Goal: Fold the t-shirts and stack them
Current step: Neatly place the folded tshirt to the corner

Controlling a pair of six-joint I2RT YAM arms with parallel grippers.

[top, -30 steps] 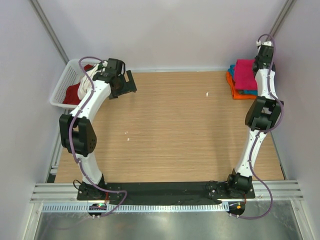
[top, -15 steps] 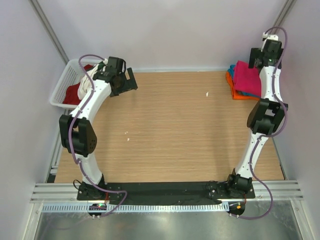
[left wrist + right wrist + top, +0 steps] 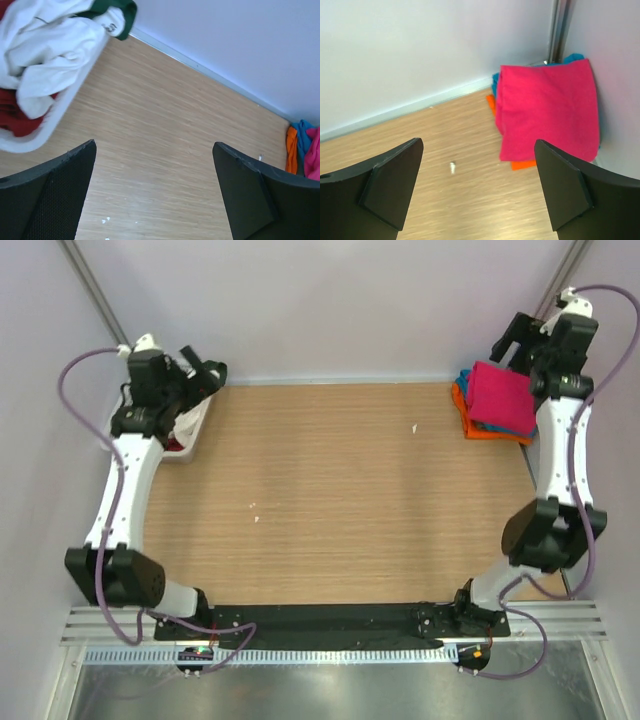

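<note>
**A:** Where are the t-shirts?

**B:** Split in two. A folded stack sits in the far right corner of the tabletop (image 3: 340,500). The magenta t-shirt (image 3: 547,112) is on top, with the teal t-shirt (image 3: 575,57) and the orange t-shirt (image 3: 522,165) peeking out beneath. The rest are heaped unfolded in the basket (image 3: 22,146) at the far left: a white t-shirt (image 3: 45,45) uppermost, a dark red t-shirt (image 3: 12,112) under it, and a green t-shirt (image 3: 117,7) at the far end.

**A:** And the grippers?

**B:** Both have their fingers wide apart and hold nothing. The left gripper (image 3: 154,145) hangs near the basket, off to its side. The right gripper (image 3: 479,142) hovers near the stack, touching none of it.

**A:** How will the next shirt handle?

**B:** Light and limp, with no stiffness at all (I'd expect it to sag and drag its neighbours along). I'd pinch a raised fold of the white one, since it lies on top, rather than dig for the red.

**A:** What about the surface?

**B:** Smooth, pale wood grain with a few white specks (image 3: 414,427). Cloth should slide on it easily.

**A:** And the room?

**B:** It's tight. The pale wall (image 3: 340,310) closes in at the back and on both sides. With a metal post (image 3: 560,30) right in that corner, the stack has little room behind it.
</note>
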